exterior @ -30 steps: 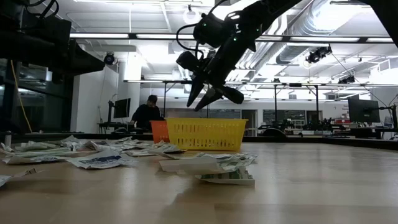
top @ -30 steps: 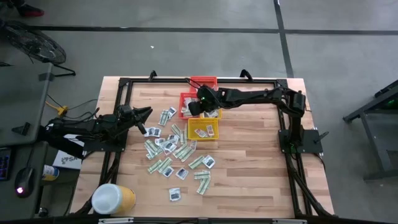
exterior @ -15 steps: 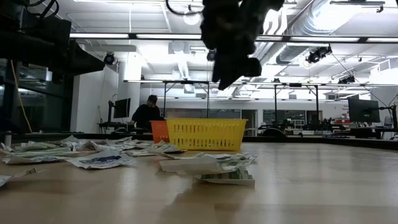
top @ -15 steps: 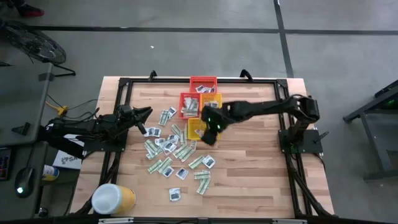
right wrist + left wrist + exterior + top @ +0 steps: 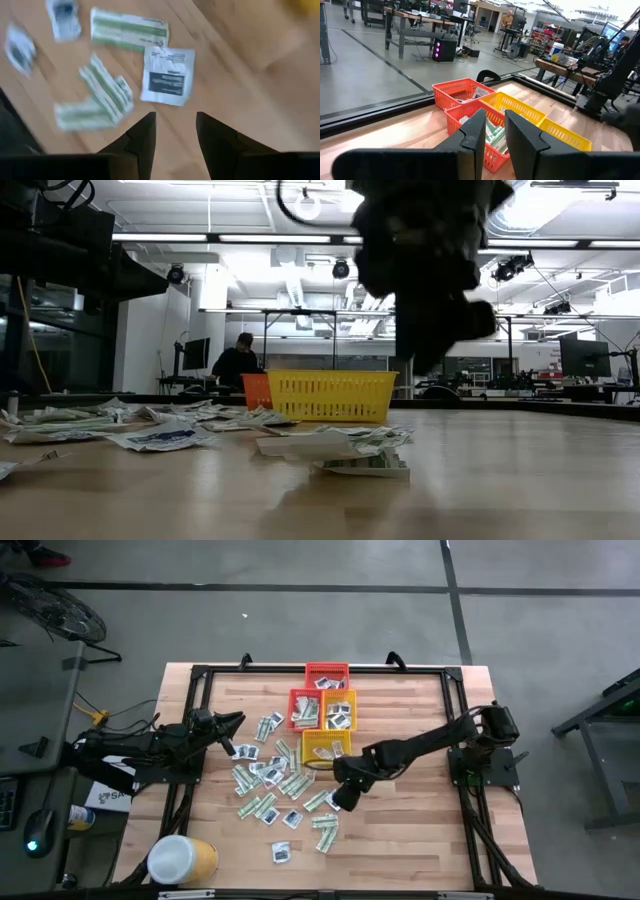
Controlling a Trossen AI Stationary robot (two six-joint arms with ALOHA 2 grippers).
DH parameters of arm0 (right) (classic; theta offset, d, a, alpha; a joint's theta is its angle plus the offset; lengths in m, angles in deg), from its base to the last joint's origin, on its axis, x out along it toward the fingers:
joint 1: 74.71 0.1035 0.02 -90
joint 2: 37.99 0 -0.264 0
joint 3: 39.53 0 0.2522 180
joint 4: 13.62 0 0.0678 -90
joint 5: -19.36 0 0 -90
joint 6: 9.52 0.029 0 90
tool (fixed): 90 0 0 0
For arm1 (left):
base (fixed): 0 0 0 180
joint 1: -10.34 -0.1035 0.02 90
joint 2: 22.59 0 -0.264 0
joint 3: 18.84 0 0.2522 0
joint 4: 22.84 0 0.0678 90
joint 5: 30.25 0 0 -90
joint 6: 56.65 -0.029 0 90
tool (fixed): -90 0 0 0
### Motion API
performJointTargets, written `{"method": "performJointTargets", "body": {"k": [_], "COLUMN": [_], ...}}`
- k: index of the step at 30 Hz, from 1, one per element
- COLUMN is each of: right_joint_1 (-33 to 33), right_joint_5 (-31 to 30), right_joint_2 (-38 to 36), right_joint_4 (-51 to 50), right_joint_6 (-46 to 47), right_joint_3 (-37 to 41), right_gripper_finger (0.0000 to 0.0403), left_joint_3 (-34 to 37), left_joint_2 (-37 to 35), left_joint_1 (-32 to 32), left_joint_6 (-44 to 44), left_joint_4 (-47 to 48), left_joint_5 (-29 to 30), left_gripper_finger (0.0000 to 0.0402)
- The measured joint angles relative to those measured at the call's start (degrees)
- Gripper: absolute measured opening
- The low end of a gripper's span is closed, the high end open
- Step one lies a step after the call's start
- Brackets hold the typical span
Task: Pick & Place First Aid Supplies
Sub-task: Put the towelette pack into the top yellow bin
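The first aid supplies (image 5: 268, 778), pale green-and-white strips and white squares with dark blue marks, lie flat and scattered on the wooden table. My right gripper (image 5: 341, 797) hangs open over their right-hand fringe, tipped steeply down. In its wrist view a white square packet (image 5: 167, 80) lies just ahead of the gap between its fingers (image 5: 175, 132), with green strips (image 5: 105, 95) beside it. It touches nothing. My left gripper (image 5: 236, 724) waits level at the table's left side, its fingers (image 5: 494, 135) a little apart and empty.
Several small baskets stand at the far middle: red (image 5: 327, 674), red-orange (image 5: 303, 708), orange (image 5: 340, 708) and yellow (image 5: 322, 747), some holding packets. A big yellow tub with a white lid (image 5: 182, 860) lies at the near left corner. Bare wood lies right of the packets.
My right gripper has swung from above the baskets toward the table's near edge, past the yellow basket, and now hangs over the loose packets. It has tipped to point more steeply down. The packets have not moved.
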Motion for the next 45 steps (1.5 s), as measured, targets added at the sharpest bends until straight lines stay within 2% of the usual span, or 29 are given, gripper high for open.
{"method": "performJointTargets", "body": {"k": [5,8,11,22,33,37,45], "right_joint_1": [1.1,1.7,2.4,4.3,3.5,2.8,1.5], "right_joint_5": [-0.9,-3.6,-5.6,-5.1,-4.4,-4.8,-5.5], "right_joint_2": [0.0,0.0,0.0,0.8,6.7,7.3,7.5], "right_joint_4": [14.7,20.3,20.7,27.7,38.1,38.0,35.8], "right_joint_6": [19.7,25.9,29.3,32.8,32.5,32.1,32.0], "right_joint_3": [8.1,11.3,13.0,16.0,15.8,15.8,15.8], "right_gripper_finger": [0.0134,0.0138,0.015,0.0225,0.0231,0.0219,0.0141], "left_joint_3": [0.0,0.0,0.0,0.0,0.0,0.0,0.0], "left_joint_2": [0.0,0.0,0.0,0.0,0.0,0.0,0.0], "left_joint_1": [0.0,0.0,0.0,0.0,0.0,0.0,0.0], "left_joint_6": [0.0,0.0,0.0,0.0,0.0,0.0,0.0], "left_joint_4": [0.0,0.0,0.0,0.0,0.0,0.0,0.0], "left_joint_5": [0.0,0.0,0.0,0.0,0.0,0.0,0.0], "left_gripper_finger": [0.0073,0.0073,0.0073,0.0073,0.0073,0.0073,0.0073]}}
